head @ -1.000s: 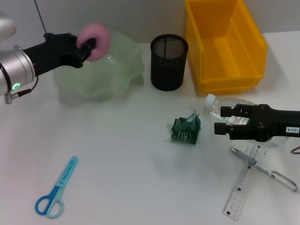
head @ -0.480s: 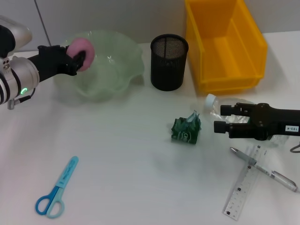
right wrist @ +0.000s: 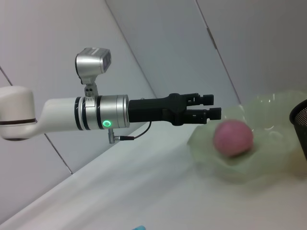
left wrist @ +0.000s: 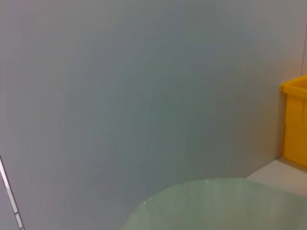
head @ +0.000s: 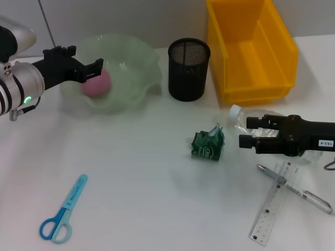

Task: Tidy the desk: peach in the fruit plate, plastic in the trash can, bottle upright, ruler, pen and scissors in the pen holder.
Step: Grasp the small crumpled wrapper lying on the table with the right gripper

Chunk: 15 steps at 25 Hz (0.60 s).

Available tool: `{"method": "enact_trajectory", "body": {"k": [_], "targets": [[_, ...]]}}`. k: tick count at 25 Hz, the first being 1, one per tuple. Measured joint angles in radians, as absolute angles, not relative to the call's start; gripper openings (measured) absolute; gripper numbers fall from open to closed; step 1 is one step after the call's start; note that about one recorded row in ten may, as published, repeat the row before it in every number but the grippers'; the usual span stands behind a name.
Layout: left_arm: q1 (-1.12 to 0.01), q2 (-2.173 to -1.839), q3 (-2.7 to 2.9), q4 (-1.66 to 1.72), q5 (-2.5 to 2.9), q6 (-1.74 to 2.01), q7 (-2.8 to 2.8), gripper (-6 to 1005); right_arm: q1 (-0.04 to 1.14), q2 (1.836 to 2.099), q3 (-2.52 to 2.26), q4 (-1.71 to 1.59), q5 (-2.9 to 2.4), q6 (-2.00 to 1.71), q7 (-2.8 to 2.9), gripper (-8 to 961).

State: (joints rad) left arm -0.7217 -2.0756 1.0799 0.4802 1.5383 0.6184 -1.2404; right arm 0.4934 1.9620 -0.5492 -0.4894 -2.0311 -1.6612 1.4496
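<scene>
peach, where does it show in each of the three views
Head view: the peach lies in the green fruit plate, just beyond the open left gripper.
Left wrist view: peach not in it; only the fruit plate's rim.
Right wrist view: peach in the plate.
Shared landmark: the fruit plate.

The center and lower middle of the table are free for passing. At upper right, the pen holder and yellow bin stand close together.

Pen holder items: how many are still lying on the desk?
3: scissors at the near left; ruler and pen, crossed, at the near right. None look hidden.
</scene>
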Motion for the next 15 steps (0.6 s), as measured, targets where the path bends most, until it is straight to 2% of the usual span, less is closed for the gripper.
{"method": "enact_trajectory", "body": {"k": [2, 8, 11, 13, 14, 15], "targets": [[-0.722, -2.076, 1.08, 0.48, 1.534, 0.619, -1.241, 801, 0.493, 1.962, -0.549, -0.489, -2.031, -1.661, 1.45, 835], [-0.714, -2.069, 1.068, 0.482, 1.487, 0.722, -1.269, 810, 0.49, 1.962, -0.542, -0.489, -2.03, -1.661, 1.45, 834], [-0.698, -2.049, 1.066, 0.52, 1.466, 0.934, -1.373, 815, 0.489, 1.959, -0.519, -0.489, -2.029, -1.661, 1.45, 834], [-0.676, -2.02, 1.066, 0.563, 1.466, 1.2, -1.483, 818, 0.489, 1.956, -0.503, -0.489, -2.029, -1.662, 1.45, 834], [-0.676, -2.02, 1.066, 0.563, 1.466, 1.2, -1.483, 817, 0.489, 1.956, -0.503, -0.489, -2.029, -1.662, 1.45, 834], [-0.665, -2.005, 1.066, 0.57, 1.472, 1.336, -1.519, 816, 0.49, 1.954, -0.493, -0.489, -2.028, -1.666, 1.45, 834]]}}
